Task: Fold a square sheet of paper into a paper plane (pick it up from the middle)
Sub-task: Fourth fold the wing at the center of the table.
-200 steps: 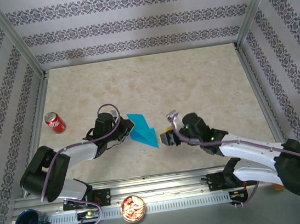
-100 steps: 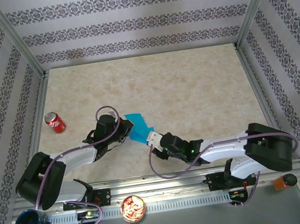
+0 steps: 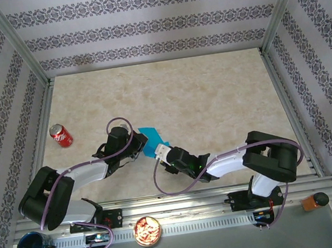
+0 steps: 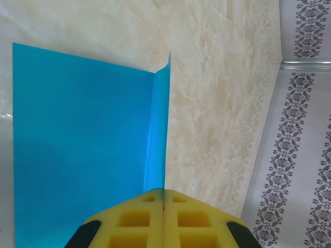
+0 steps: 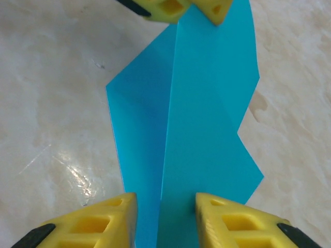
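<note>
The turquoise sheet of paper lies mid-table, folded into a rough paper plane form with a raised centre crease and angled flaps. My left gripper is shut on the upright crease edge, which runs straight up from its closed yellow pads; the flat flap spreads to the left. My right gripper is at the paper's near end. In the right wrist view it stands open astride the crease, a gap on each side. The left fingers show at the far end.
A red soda can stands at the table's left. Along the near rail sit a dark blue cup, a round tin of snacks and an orange object. Patterned walls and metal posts enclose the table.
The right arm has swung left and its gripper has come onto the paper's near end, jaws narrowing. The left gripper has kept its hold, shifting only slightly.
</note>
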`<state>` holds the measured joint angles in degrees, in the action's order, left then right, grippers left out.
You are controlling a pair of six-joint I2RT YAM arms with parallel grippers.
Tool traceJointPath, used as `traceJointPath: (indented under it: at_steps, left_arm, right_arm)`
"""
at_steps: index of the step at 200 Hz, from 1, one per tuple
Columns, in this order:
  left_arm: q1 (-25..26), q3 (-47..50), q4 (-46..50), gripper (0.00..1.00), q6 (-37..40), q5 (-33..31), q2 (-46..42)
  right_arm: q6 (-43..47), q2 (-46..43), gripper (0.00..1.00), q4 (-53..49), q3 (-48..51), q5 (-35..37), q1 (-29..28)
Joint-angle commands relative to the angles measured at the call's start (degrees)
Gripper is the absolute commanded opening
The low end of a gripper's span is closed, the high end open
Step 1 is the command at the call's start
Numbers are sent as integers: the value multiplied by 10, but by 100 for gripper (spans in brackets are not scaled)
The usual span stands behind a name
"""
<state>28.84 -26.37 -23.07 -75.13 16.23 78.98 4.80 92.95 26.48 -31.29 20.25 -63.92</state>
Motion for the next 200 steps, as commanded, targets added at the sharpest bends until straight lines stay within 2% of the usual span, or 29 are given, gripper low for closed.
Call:
traceJointPath:
  at_steps: [1, 99, 129, 152, 160, 175, 200]
  left_arm:
    - [5, -12, 12, 0, -5, 4, 7]
    - [6, -11, 14, 1, -8, 2, 11]
    - [5, -12, 19, 9, -8, 0, 10]
    - [4, -12, 23, 11, -4, -2, 6]
    - [4, -12, 27, 15, -2, -5, 5]
    - [2, -14, 40, 30, 3, -7, 2]
    - [-6, -13, 56, 35, 14, -11, -3]
  right_arm:
    - [-11, 17, 32, 17, -16, 36, -3]
    - [-31, 25, 19, 29, -11, 17, -2]
    - [-39, 29, 15, 27, -11, 8, 0]
    - [-46, 30, 10, 27, -11, 5, 2]
    - [-48, 30, 10, 27, -11, 3, 2]
    - [-49, 27, 7, 27, -9, 2, 4]
    - [-48, 21, 7, 29, -6, 3, 6]
